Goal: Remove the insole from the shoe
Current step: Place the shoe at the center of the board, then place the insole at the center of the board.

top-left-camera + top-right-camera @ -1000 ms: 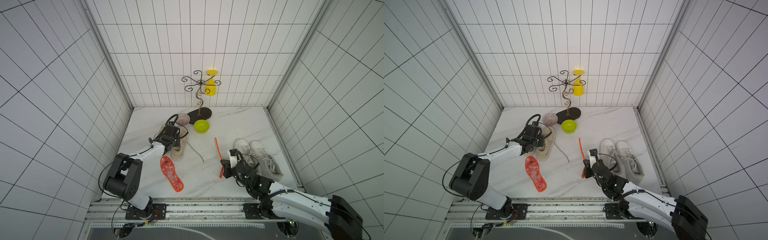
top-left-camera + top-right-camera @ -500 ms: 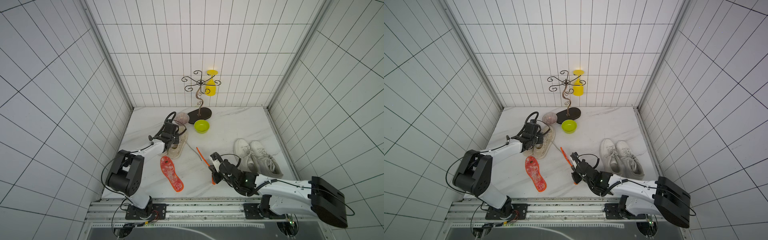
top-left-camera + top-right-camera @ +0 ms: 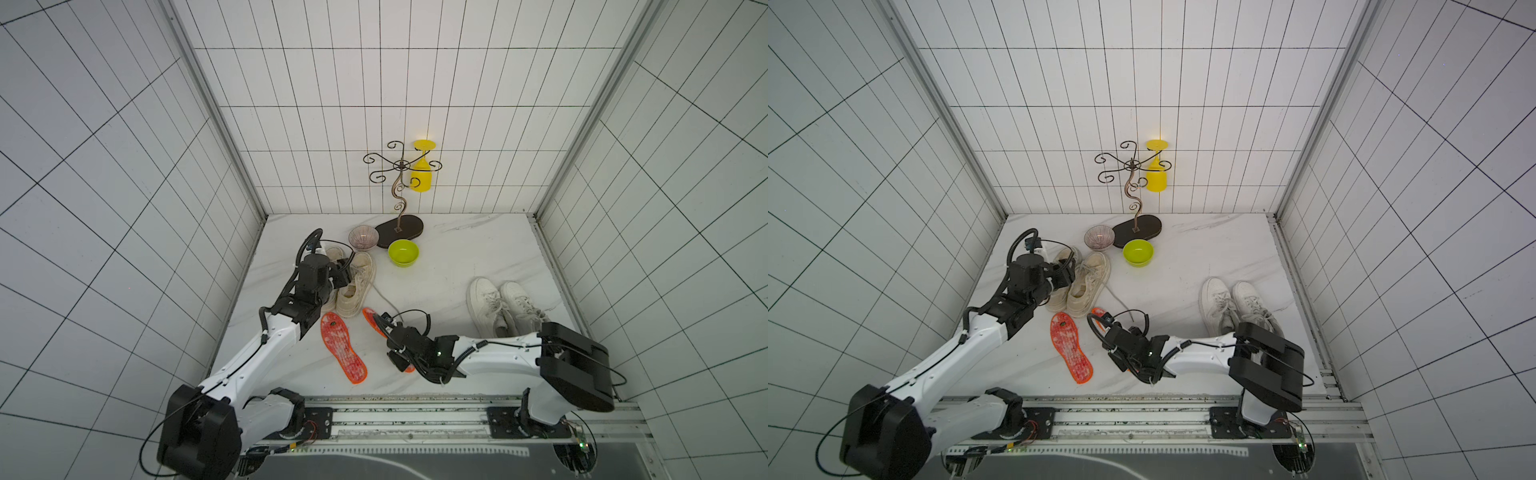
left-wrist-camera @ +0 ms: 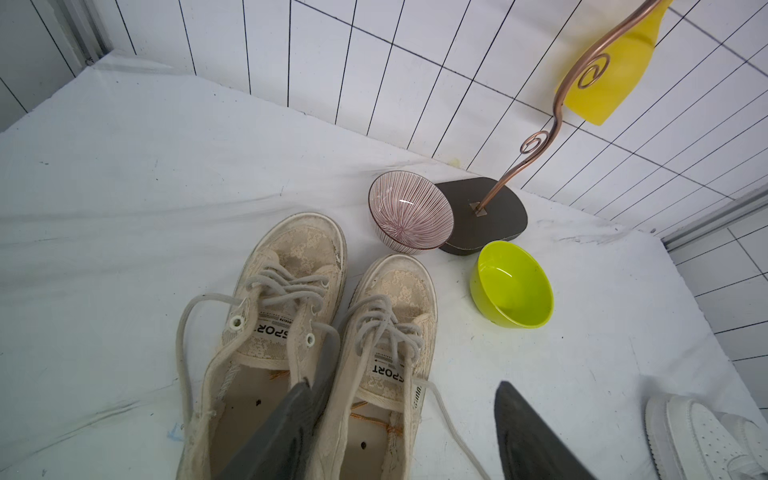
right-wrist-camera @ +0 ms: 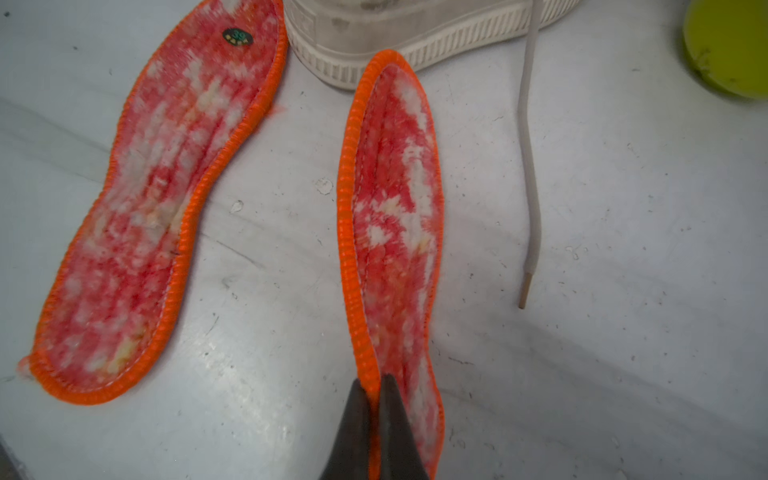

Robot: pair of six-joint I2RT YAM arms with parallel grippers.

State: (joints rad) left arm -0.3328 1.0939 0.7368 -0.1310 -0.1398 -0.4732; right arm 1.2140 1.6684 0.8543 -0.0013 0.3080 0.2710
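**Second insole lands beside the first**

Your right claw [image 5: 376, 380] has swung the second insole [image 5: 390, 208] over from beside the white sneakers [image 3: 498, 307], clamped on its orange rim. Only the right wrist view shows that pinch. It's alongside the first insole [image 5: 158, 208], tip just beside the beige shoe [image 4: 386, 332]. Your left claw [image 4: 405, 386] has sprung apart over that shoe. Bare bench [image 3: 457, 257] stretches toward the sneakers.

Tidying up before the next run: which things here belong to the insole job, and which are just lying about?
Job: beige shoes, pinched insole in right gripper, flat insole.
Lying about: white sneakers, green bowl, striped bowl, metal stand, yellow cup.
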